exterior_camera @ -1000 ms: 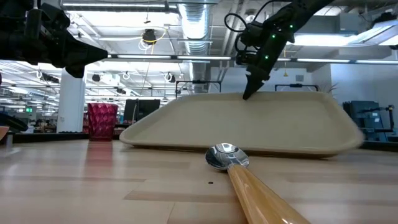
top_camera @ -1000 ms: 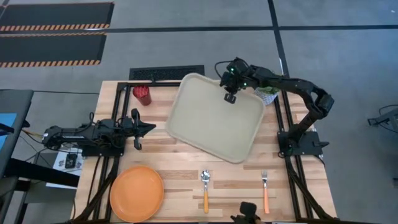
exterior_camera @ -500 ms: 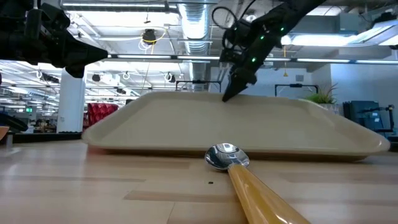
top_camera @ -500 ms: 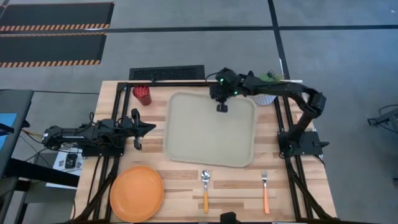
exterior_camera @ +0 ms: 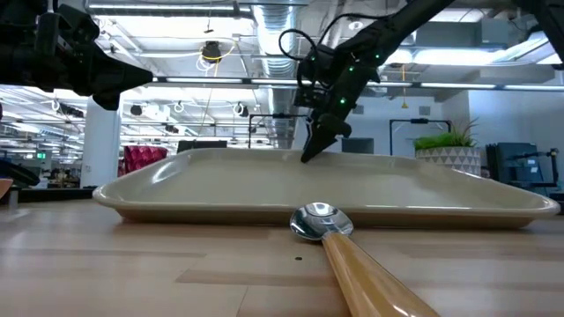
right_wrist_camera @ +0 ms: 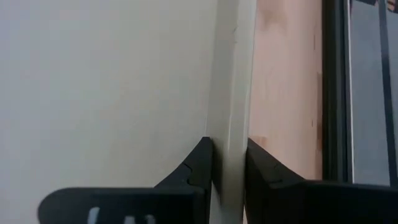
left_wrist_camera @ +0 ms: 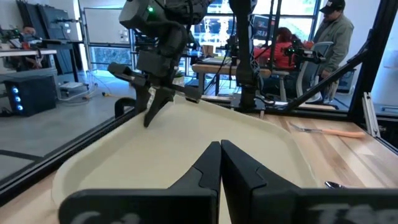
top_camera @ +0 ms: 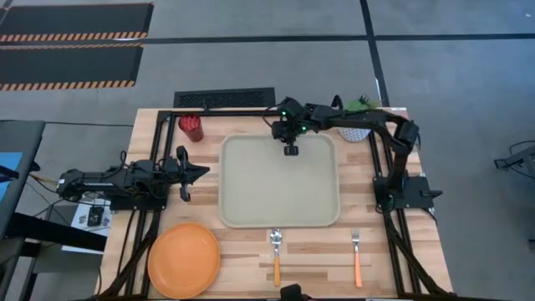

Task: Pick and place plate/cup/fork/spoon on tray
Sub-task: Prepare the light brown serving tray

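Observation:
The beige tray (top_camera: 280, 188) is tilted over the middle of the table, square with its edges. My right gripper (top_camera: 291, 148) is shut on the tray's far rim; it also shows in the low view (exterior_camera: 310, 155). My left gripper (top_camera: 197, 171) is shut and empty, hovering left of the tray. The orange plate (top_camera: 184, 260) lies at the near left. The dark red cup (top_camera: 191, 127) stands at the far left. The spoon (top_camera: 276, 249) and the fork (top_camera: 356, 251) lie near the front edge, the spoon's bowl close to the tray's near rim. My right gripper pinches the tray's far rim (right_wrist_camera: 234, 140) near its middle. One finger (right_wrist_camera: 200, 160) is inside the tray and the other (right_wrist_camera: 261, 167) is outside the rim. The fingers come from above, pointing down, across the rim. The tray's far rim is held up off the table.
A white pot with a green plant (top_camera: 355, 125) stands at the far right, behind my right arm. A black grille (top_camera: 224, 99) lies beyond the far edge. Bare wood shows between the plate and the tray and around the fork.
My right gripper has gone toward the table's left edge while holding the tray's far rim. The tray has slid along the table and turned about from a skewed lie to square with the table's edges. The left arm has kept still.

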